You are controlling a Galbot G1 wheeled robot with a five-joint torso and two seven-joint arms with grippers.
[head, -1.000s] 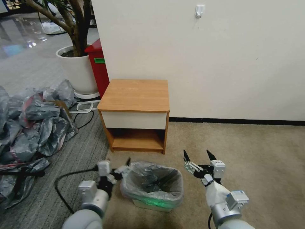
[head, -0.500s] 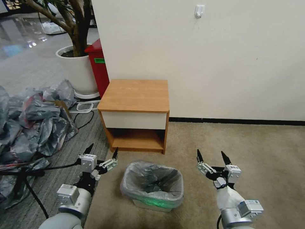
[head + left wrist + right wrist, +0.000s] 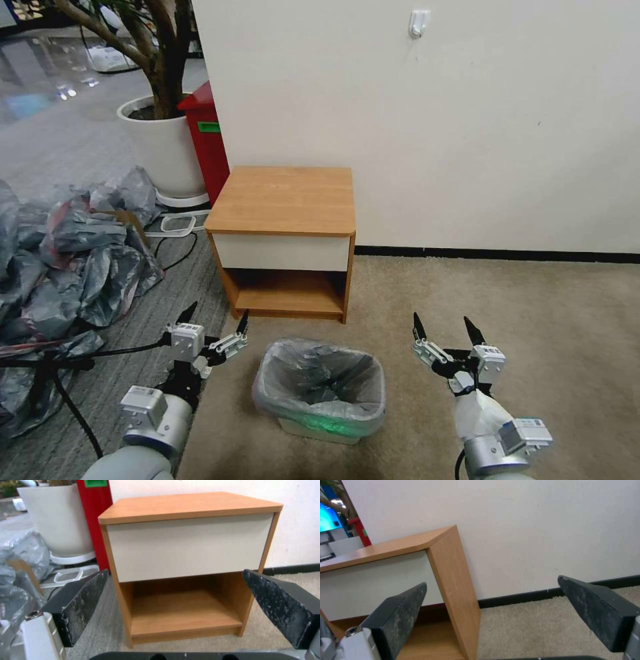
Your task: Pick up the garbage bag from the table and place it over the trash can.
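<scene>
The garbage bag (image 3: 319, 381) sits lining the trash can (image 3: 313, 427), its translucent grey film folded out over the rim all the way round, with a green glow low on the bin's front. The bin stands on the beige carpet just in front of the worktop (image 3: 283, 200), a small wooden bedside unit whose top is bare. The left end effector (image 3: 213, 320) hovers off the bin's left side, apart from the bag, fingers spread wide and holding nothing. The right end effector (image 3: 445, 325) hangs off the bin's right side, also clear of the plastic, fingers splayed wide and gripping nothing. In the left wrist view the white drawer front and lower shelf of the worktop (image 3: 190, 505) show between the two dark fingers (image 3: 83, 605). A heap of darker grey bags (image 3: 67, 253) lies on the floor at the left, near a tall red bin (image 3: 207, 140) and a white planter (image 3: 163, 147).
</scene>
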